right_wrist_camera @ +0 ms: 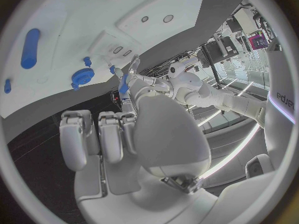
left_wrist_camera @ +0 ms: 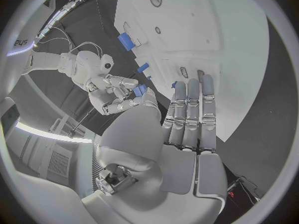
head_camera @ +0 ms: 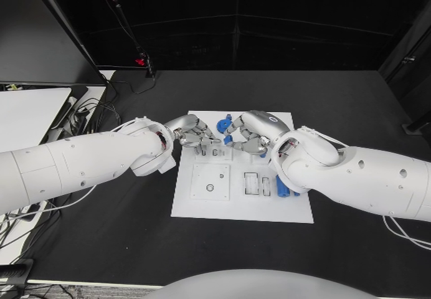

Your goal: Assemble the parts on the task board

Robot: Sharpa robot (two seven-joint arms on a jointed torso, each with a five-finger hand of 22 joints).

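We see the right robot hand (head_camera: 247,134) pinching one small blue part (left_wrist_camera: 139,89) (flat, rectangular) beside the left robot hand, over the far edge of the white task board (head_camera: 242,208) on the black worktop (head_camera: 108,237).

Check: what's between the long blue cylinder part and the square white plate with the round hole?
A white slotted block, shown in the head view.

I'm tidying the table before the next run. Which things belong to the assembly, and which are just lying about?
Job: task board, blue gear, long blue part, small blue part in right hand.
Lying about: cables, white desk beside the table.
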